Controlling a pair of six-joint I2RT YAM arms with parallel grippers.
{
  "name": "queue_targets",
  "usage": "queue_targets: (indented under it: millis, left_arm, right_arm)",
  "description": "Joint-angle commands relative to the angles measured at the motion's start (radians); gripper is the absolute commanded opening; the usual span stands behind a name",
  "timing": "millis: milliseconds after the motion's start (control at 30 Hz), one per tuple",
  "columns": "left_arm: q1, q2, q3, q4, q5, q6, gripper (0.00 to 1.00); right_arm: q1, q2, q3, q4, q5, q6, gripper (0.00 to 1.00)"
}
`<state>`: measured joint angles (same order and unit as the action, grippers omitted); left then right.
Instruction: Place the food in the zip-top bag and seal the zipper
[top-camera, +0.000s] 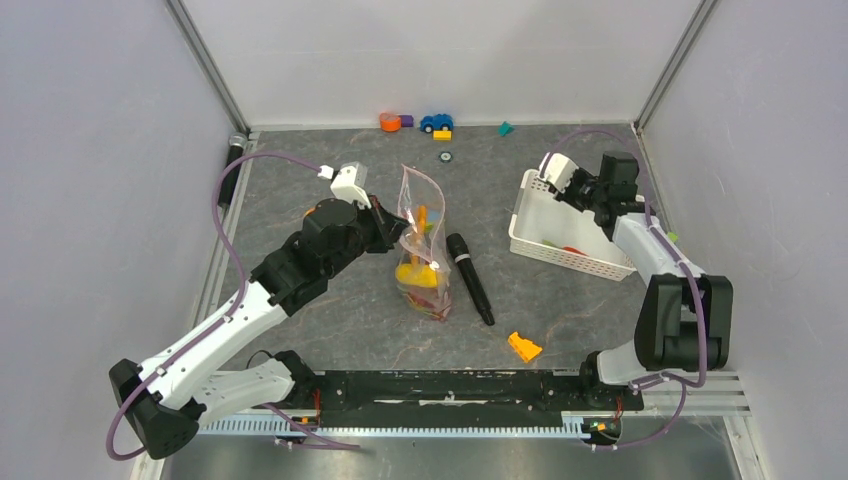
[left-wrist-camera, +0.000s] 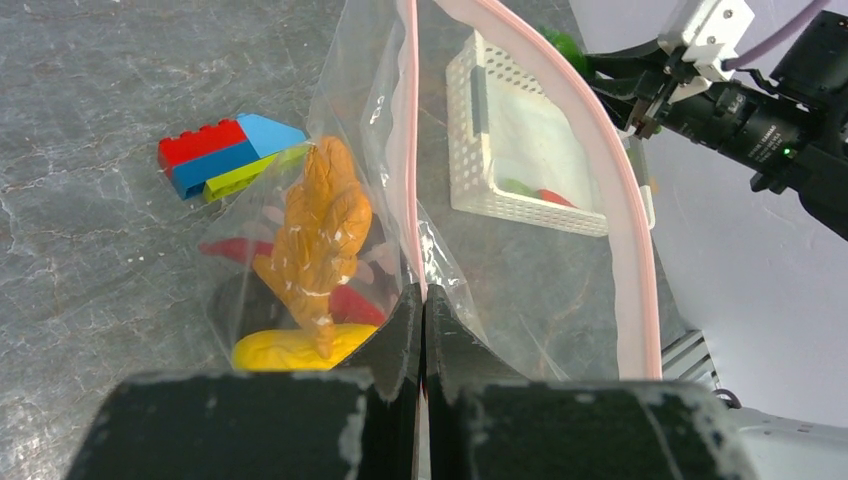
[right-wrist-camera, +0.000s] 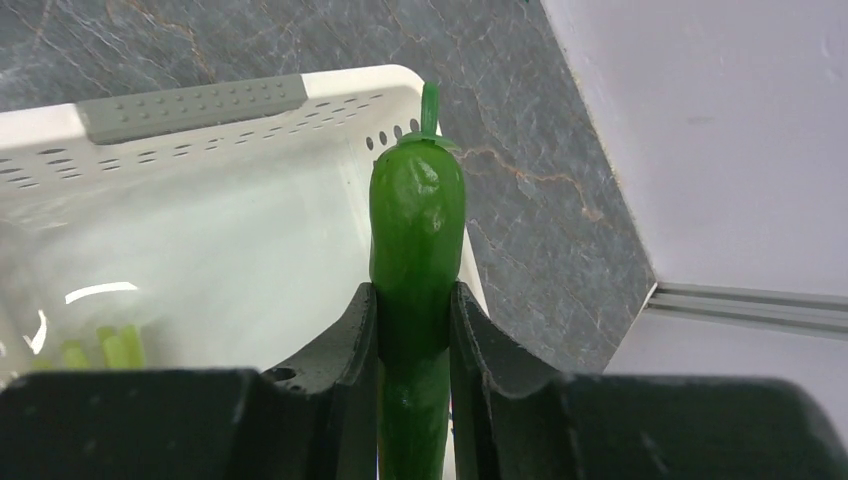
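Observation:
The zip-top bag (top-camera: 422, 255) stands upright in the middle of the table, mouth open. In it are a lumpy orange piece like a ginger root, a yellow piece (left-wrist-camera: 290, 350) and red pieces (left-wrist-camera: 350, 305). My left gripper (top-camera: 385, 225) is shut on the bag's mouth edge (left-wrist-camera: 424, 300), on the pink zipper (left-wrist-camera: 620, 200) strip's near side. My right gripper (top-camera: 572, 188) is shut on a green pepper (right-wrist-camera: 415, 215) and holds it above the far corner of the white basket (right-wrist-camera: 190, 105).
The white lattice basket (top-camera: 560, 250) at the right holds a red chili (left-wrist-camera: 545, 197) and green pieces. A black microphone (top-camera: 470, 278) lies just right of the bag. An orange wedge (top-camera: 524, 346) lies near the front. Coloured bricks (left-wrist-camera: 225, 155) show by the bag. Toys line the back wall.

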<state>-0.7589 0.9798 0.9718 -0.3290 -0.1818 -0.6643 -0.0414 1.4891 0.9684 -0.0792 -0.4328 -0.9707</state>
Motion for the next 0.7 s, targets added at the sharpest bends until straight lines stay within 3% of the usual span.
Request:
queue_targets:
  millis: [0,100,200,300,467,667]
  left_arm:
    - [0.000,-0.006,0.045,0.071,0.003,0.052,0.02]
    - [0.000,-0.004,0.046,0.076,-0.004,0.056,0.02]
    - [0.000,-0.003,0.042,0.095,-0.009,0.056,0.02]
    - [0.000,0.005,0.052,0.102,-0.006,0.057,0.02]
    - [0.000,0.010,0.077,0.083,0.002,0.062,0.02]
    - [0.000,-0.013,0.066,0.070,0.005,0.063,0.02]
  right_arm:
    - [0.000,-0.089,-0.011,-0.030,-0.065,0.016,0.00]
    - [0.000,-0.193,-0.044,0.125,-0.177,0.205,0.00]
    - [0.018,-0.288,-0.108,0.440,-0.342,0.570,0.02]
    - [0.113,-0.352,-0.127,0.643,-0.295,0.896,0.01]
    - [0.349,-0.418,-0.089,0.615,-0.229,0.905,0.05]
    - [0.505,-0.412,-0.123,0.881,-0.088,1.139,0.00]
